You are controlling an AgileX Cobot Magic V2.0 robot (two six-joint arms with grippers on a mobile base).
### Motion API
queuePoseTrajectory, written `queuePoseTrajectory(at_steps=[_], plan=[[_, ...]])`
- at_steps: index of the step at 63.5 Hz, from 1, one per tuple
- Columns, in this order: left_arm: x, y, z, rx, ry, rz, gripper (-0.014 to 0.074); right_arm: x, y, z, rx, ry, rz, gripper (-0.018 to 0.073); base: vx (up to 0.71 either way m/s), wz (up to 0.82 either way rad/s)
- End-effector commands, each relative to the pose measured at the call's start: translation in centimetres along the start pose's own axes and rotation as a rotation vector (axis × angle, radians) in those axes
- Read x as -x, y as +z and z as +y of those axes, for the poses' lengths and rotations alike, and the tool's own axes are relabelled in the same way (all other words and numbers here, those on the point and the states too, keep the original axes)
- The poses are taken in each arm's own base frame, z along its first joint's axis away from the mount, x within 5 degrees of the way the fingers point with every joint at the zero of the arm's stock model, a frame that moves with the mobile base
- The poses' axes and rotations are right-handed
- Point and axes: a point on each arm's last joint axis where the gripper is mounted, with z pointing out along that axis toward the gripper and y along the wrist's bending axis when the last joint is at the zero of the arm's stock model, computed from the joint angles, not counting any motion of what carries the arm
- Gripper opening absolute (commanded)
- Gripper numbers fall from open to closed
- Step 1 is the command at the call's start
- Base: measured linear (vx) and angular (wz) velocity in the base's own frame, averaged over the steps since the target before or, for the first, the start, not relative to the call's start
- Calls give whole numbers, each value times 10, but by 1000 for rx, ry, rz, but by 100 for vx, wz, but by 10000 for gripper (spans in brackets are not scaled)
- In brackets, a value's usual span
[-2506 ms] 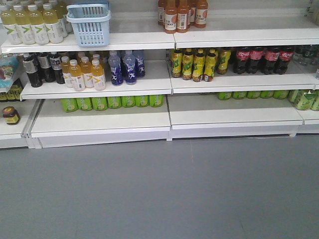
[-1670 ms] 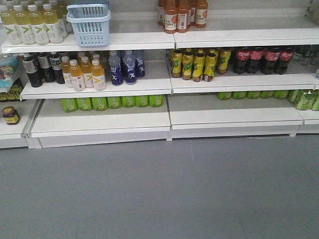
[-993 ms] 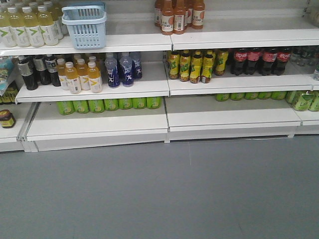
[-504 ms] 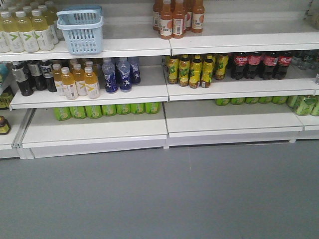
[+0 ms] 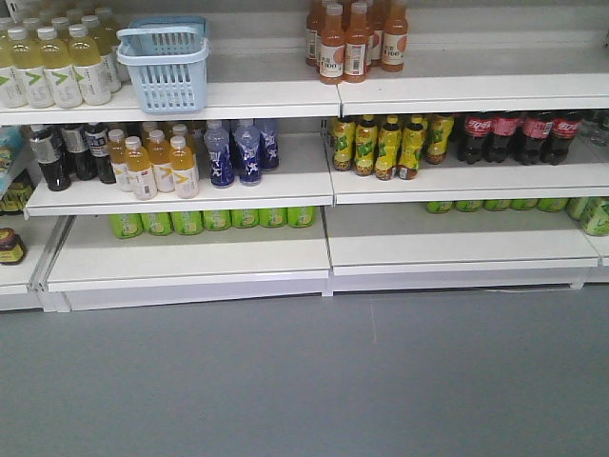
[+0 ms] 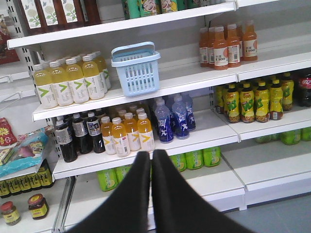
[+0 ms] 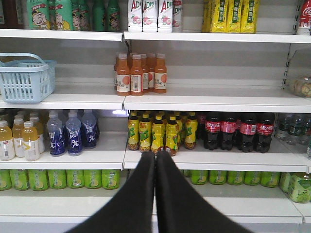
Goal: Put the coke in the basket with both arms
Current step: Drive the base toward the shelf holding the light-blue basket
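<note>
Light-blue slotted basket (image 5: 166,76) upright on shelf; red coke (image 7: 305,13) upright on the shelf below, to the right.

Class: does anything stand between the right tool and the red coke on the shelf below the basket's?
Nothing visible does: the coke stands at the front of its shelf, up and right of the right tool.

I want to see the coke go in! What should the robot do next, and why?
Probably swing the right gripper up and right toward the coke: it stands on the shelf below the basket's, right of the yellow bottles, and that gripper is shut, empty and well short of it.
</note>
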Motion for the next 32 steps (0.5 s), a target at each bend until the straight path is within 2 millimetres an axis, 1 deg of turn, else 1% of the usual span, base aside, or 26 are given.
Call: queuePoseTrajectory(at_steps=[1,32], plan=[[20,-4,2,13,-4,-135,-6,4,-1,0,-4,-7,-75,-10,8,0],[20,-4,2,13,-4,-135,-6,5,-1,0,-4,-7,-76,-10,9,0]])
